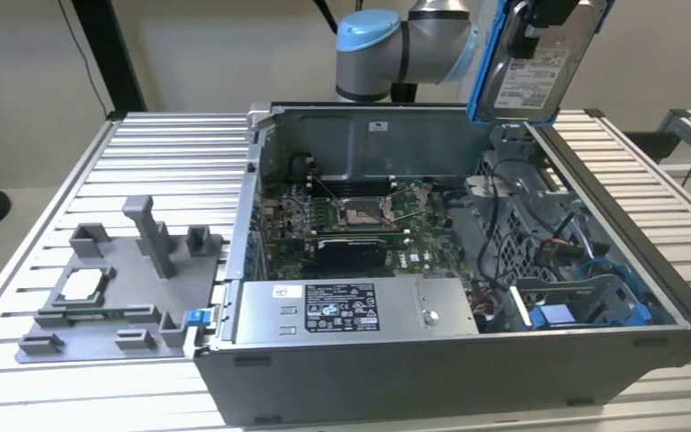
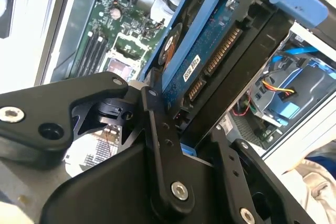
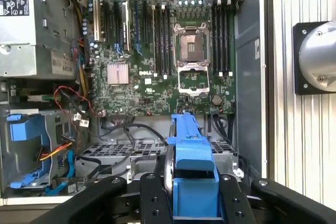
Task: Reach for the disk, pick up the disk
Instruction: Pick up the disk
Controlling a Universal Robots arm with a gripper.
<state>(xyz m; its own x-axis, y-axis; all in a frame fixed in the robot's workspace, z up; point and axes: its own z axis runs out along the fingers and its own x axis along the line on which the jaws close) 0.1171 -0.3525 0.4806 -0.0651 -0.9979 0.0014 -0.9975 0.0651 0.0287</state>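
Black metal fingers point(image 2: 157, 145) of the hand point(image 3: 193, 192) are closed on the disk point(image 2: 210, 56), pinching its blue frame from both sides; in the second wrist view the bare circuit side with its row of connector pins faces the camera, and the disk stands on edge and tilted, not lying flat. That edgewise hold looks like the way it would slide out of its bay, so the pick-up seems done.

Beneath the hand, in the first wrist view, lies the open computer case point(image 3: 251, 77): the green board point(image 3: 157, 51) with its empty chip socket point(image 3: 190, 51), a grey perforated bay with loose black cables, and a blue empty drive holder point(image 3: 23, 150) to one side. The grey power box point(image 1: 352, 310) sits along the case's near wall in the exterior view.

From that view the disk point(image 1: 538, 67) hangs high above the case's far corner on the exterior view's right, its white label outward, clear of the case walls. Open air surrounds it there. Further off, the ribbed desk point(image 1: 166, 153) carries a grey fixture tray point(image 1: 105, 297) with a small silver chip point(image 1: 82, 286), well apart from the disk.
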